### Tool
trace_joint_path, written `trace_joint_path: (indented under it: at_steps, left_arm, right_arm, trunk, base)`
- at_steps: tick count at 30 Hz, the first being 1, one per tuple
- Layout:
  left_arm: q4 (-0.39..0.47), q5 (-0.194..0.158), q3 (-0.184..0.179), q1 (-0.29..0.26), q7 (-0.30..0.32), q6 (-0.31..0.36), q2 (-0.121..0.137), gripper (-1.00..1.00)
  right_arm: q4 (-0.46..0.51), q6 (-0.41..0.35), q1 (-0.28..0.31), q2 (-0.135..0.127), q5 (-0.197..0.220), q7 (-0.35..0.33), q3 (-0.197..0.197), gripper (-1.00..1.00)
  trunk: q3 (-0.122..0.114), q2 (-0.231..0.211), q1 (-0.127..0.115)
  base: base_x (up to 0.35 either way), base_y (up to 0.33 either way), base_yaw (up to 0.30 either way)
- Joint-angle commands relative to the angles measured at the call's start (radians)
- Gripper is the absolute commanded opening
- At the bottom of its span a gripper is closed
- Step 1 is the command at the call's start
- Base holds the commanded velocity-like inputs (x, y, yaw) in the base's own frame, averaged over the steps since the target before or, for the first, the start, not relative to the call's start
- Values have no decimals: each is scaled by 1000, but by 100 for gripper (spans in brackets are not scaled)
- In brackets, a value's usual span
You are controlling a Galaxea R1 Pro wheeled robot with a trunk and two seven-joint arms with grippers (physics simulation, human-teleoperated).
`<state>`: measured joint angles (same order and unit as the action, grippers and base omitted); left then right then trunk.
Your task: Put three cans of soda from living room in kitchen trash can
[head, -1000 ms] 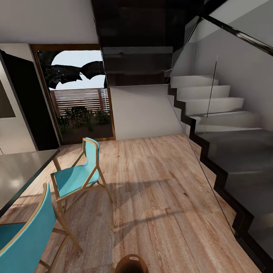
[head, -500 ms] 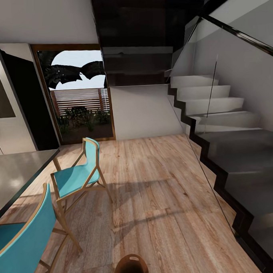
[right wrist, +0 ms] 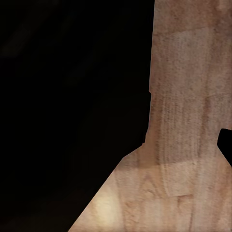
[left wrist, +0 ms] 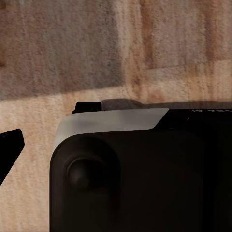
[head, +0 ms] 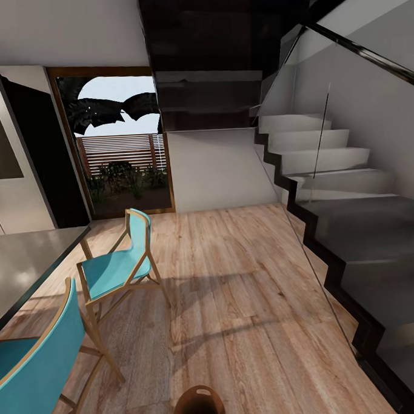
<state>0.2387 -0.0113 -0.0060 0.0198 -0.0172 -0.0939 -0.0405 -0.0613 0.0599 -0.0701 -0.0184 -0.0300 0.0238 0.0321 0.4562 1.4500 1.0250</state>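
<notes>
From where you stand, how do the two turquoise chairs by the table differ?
The near chair sits at the head view's lower left, cut off by the frame edge, looking larger; the far chair shows whole, legs included. The near chair's seat tucks under the grey table; the far chair stands clear of it. Both have turquoise shells on light wooden frames.

Open wood floor (head: pixel 235 278) between turquoise chairs (head: pixel 116 269) and glass-railed staircase (head: pixel 347 224)

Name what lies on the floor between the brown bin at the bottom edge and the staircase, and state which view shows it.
Bare wood floor lies between the trash can and the staircase; the head view shows this.
</notes>
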Motion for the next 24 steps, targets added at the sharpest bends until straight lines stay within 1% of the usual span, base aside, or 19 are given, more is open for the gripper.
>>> trace_joint_path:
  at_steps: [1, 24]
  left_arm:
    - [0, 0, 0, 0, 0, 0, 0, 100]
    - [0, 0, 0, 0, 0, 0, 0, 100]
  right_arm:
    - [0, 0, 0, 0, 0, 0, 0, 100]
    - [0, 0, 0, 0, 0, 0, 0, 100]
  trunk:
    - [0, 0, 0]
    - [0, 0, 0]
  base:
    - [0, 0, 0]
    - [0, 0, 0]
